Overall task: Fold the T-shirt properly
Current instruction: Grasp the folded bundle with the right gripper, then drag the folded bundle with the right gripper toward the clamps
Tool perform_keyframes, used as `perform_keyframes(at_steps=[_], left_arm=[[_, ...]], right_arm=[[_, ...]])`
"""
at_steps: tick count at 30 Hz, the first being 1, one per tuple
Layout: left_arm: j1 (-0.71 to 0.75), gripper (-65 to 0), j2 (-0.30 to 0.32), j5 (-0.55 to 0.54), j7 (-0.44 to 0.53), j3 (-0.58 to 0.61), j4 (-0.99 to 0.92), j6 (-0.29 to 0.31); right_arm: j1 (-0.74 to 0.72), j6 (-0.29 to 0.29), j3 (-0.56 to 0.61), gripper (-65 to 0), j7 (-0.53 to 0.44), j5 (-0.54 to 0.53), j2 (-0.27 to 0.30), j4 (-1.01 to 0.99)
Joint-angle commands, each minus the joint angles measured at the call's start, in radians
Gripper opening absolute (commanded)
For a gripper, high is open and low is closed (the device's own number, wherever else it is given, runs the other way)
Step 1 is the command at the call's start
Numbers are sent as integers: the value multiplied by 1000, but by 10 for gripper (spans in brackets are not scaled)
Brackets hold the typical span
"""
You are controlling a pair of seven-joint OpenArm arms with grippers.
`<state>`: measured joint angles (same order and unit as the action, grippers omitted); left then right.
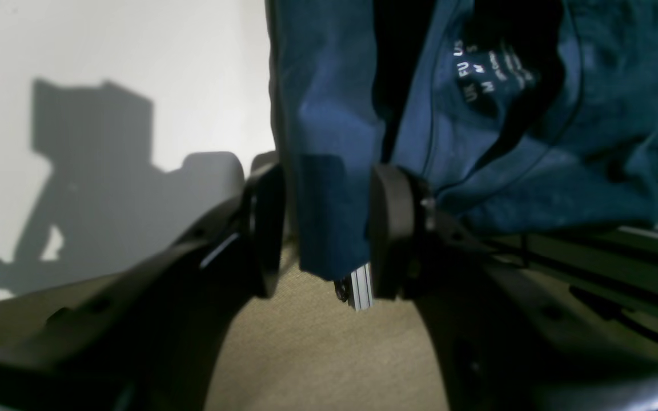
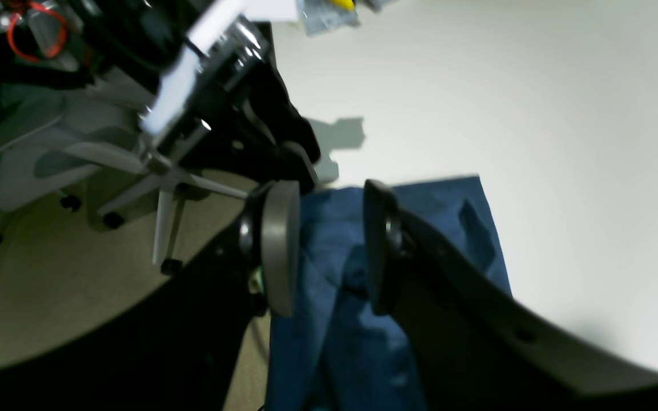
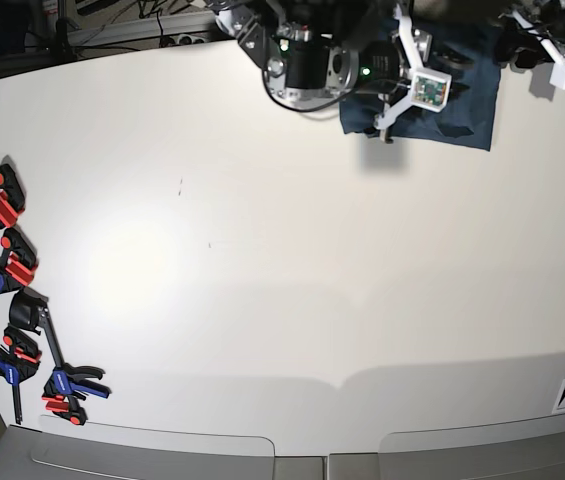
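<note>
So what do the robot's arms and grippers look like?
Each gripper, left and right, has two curved black fingers ending in flat rounded grey pads. From the base view, the arms are black and silver metal with cables, a green light, and white camera brackets near the wrists.

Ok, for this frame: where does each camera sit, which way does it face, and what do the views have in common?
Left wrist: sits behind the left gripper, looking along its fingers at the T-shirt hanging between them, with the white table and floor beyond.
Right wrist: rides the right gripper, looking down past its fingers at the T-shirt, the white table edge and an office chair.
Base: overhead, facing down on the white table; both arms work at its far edge, clamps at left.
Shared: all three show the T-shirt.
</note>
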<state>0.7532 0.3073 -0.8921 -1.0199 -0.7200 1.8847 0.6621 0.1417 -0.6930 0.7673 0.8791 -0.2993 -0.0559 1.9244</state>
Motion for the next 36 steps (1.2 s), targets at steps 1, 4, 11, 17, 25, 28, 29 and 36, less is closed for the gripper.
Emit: perform_keyframes(at_steps=[1,4,11,17,25,28,29,36], left_arm=[[9,-428,9,-8,27,-8,15,4],[8,-428,9,13,57,-8,15,-18],[8,-428,9,13,79,-8,15,-71],[6,-428,9,13,80,-8,15,-71],[6,-428,9,13,80,-8,15,-71],[5,-428,9,13,80,-8,15,-71],[2,-428,9,13,79,-8,15,-71],[-28,-428,10,13,83,-8,15,-71]], right_arm=[[-21,-5,5,-475,-30,2,-18,-16],[-69,-5,10,-475,-68,61,-31,-142],[-169,-5,12,-475,-90,89,-88,-454],[-186,-5,12,-475,-87,187,-101,-650],[-192,18,-28,-475,-77,385,11,-698],[-192,58,-114,-475,-78,401,65,-698],[-192,64,-150,-475,-78,401,82,-698],[-192,89,-472,-475,-79,368,183,-698]])
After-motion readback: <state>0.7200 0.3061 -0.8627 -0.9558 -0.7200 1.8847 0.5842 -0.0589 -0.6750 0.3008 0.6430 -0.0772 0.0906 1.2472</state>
